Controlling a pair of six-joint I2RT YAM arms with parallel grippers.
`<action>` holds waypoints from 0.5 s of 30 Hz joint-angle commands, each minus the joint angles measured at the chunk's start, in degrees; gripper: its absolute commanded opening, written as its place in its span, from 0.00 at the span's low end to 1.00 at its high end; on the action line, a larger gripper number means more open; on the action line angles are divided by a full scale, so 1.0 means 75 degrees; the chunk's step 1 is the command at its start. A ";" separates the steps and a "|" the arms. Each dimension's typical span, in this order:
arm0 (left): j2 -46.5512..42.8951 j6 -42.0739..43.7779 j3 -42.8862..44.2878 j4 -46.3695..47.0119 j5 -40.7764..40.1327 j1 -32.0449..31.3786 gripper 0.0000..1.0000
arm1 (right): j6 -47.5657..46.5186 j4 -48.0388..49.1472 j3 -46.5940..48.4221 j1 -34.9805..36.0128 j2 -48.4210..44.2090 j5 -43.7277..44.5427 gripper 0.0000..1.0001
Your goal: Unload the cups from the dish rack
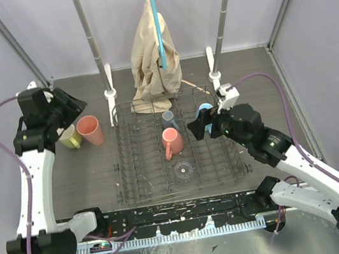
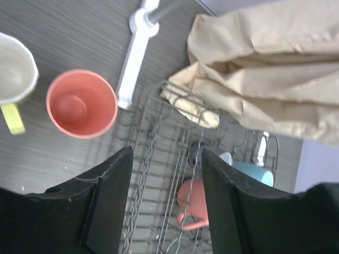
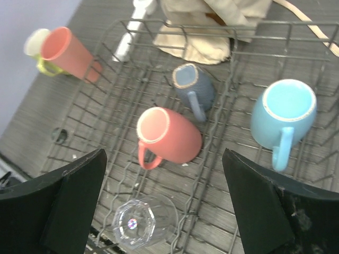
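Fingers of the left gripper are standing apart, empty, left of the dish rack. The right gripper is hanging, jaws spread wide, over the rack's pink mug, grey-blue mug, blue mug and glass. We are noting a pink cup and yellow mug on the table; beige cloth is draping onto the rack's far edge.

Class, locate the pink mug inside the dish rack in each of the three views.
Top external: pink mug in the middle of the dish rack.
Left wrist: pink mug at bottom centre.
Right wrist: pink mug at centre.
Shared landmark: beige cloth beyond the rack: top external, left wrist, right wrist.
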 commanded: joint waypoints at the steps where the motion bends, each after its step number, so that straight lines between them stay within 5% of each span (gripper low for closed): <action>1: -0.1048 -0.0209 -0.1192 0.0371 0.0539 -0.0480 0.61 | -0.0169 -0.0368 0.0765 -0.0027 0.0879 0.0915 0.97; 6: -0.2267 -0.0107 -0.2376 0.0425 0.1040 -0.0858 0.61 | -0.0160 -0.0868 0.1582 -0.0269 0.2230 0.1461 0.96; 15: -0.3643 0.0139 -0.3824 0.0529 0.1418 -0.1098 0.60 | -0.0158 -0.1104 0.2382 -0.1604 0.3974 0.0473 0.96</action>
